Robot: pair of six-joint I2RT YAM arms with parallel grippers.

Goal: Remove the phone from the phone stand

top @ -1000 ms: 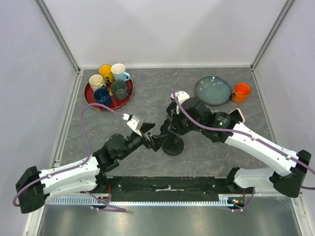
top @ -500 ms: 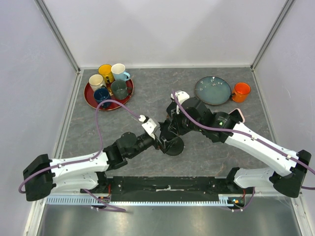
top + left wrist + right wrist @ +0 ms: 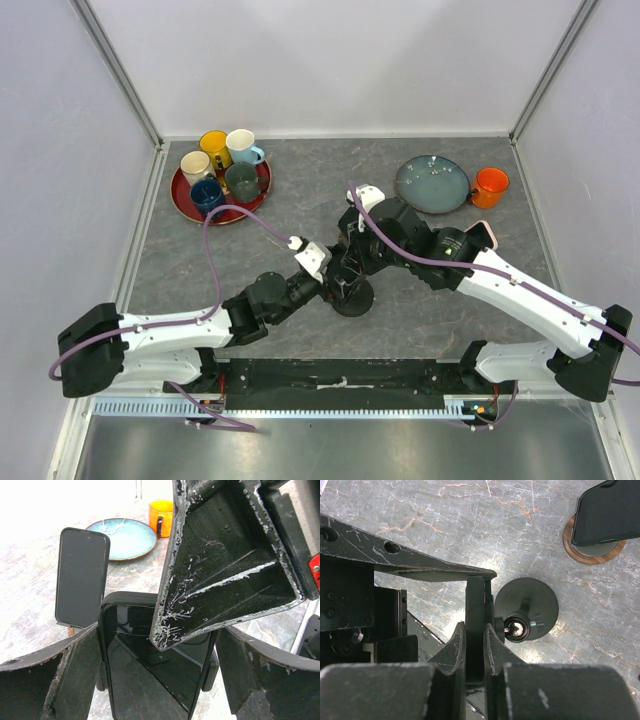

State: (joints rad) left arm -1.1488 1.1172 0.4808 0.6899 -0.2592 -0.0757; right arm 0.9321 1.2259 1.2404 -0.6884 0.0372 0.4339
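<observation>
**A:** What was the right end effector (image 3: 474, 635) doing?

**B:** It was closed on the phone (image 3: 475, 596). Its two fingers (image 3: 452, 650) pinched the thin upper edge from front and back, with no gap showing on either side.

**A:** And the left end effector (image 3: 157, 645)?

**B:** It was spread wide, with one finger on each long side of the phone. Both sat just beside the case, but I couldn't tell whether either one touched it. It held nothing.

**A:** Where was the phone?

**B:** It was seated on the phone stand (image 3: 527, 607), a black one with a round foot resting on the counter (image 3: 300, 200) near the middle, between the two arms. A second phone (image 3: 82, 577) stood well apart on a wooden puck (image 3: 592, 550), and neither arm was holding it.

**A:** Which step of the task was that, then?

**B:** I'd say the grasp was made and the lift-off hadn't begun. The phone showed no sign of having left its cradle.

**A:** What did the next move call for?

**B:** Probably a straight pull up and away along the line of the cradle. The stand looked light enough to come along if the phone snagged. The open left fingers would either have to close on the sides to share the load or back off, since a half-contact could tip the stand.
</observation>
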